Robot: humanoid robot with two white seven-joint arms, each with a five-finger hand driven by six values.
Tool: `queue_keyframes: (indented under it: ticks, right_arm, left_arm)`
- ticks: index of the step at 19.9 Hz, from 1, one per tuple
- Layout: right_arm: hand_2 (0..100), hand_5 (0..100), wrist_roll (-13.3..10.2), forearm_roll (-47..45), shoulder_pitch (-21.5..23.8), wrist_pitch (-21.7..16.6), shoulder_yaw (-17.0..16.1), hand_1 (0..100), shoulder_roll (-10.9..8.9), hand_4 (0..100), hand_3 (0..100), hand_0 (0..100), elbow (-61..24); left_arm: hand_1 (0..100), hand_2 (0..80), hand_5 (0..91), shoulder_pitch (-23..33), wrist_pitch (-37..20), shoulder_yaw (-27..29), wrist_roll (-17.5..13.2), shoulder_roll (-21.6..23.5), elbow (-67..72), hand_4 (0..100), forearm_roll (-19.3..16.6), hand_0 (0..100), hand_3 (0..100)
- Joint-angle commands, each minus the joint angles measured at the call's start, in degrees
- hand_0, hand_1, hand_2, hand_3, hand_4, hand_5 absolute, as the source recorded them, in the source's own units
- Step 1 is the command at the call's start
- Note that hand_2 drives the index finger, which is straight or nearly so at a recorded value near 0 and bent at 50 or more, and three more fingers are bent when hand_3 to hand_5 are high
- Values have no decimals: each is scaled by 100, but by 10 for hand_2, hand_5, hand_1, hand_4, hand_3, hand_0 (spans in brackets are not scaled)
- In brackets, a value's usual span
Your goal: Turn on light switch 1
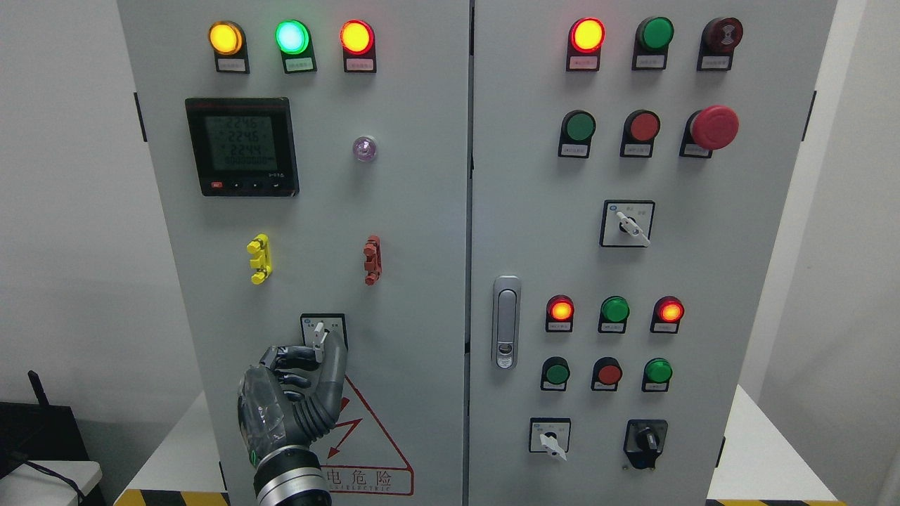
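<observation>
Low in the left-centre of the frame, the left hand [299,383] is raised against the grey metal cabinet [422,281], its fingers [288,358] curled beside the small white switch [320,336] and its thumb up along the right side of it; whether it truly grips the lever I cannot tell. Bare painted panel lies around the switch, with a red warning triangle [365,443] just below. Above sit yellow [259,258] and red [372,259] plastic clips. The door seam [470,281] runs down mid-frame.
</observation>
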Motion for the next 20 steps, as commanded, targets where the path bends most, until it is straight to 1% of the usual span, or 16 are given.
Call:
queue_keyframes:
  ticks: [1,15,18,20]
  right_arm:
    - [0,0,10,-97,0,-1,0,389,0,0,0,120,2]
    - [0,0,1,-106,0,-1,0,389,0,0,0,120,2]
    - [0,0,1,-106,0,-1,0,389,0,0,0,120,-6]
    - [0,0,10,-97,0,-1,0,389,0,0,0,120,2]
  left_arm:
    - [382,537,627,-9,10,-7,15,-3,54,726,15,202,675]
    - [374,540,629,-44,-34,-7,24,-3,54,730,137,223,680]
    - [372,542,631,-53,-43,-7,103,-3,54,730,190,228,680]
    - [371,542,631,-62,-34,-7,103,-3,54,732,190,232,681]
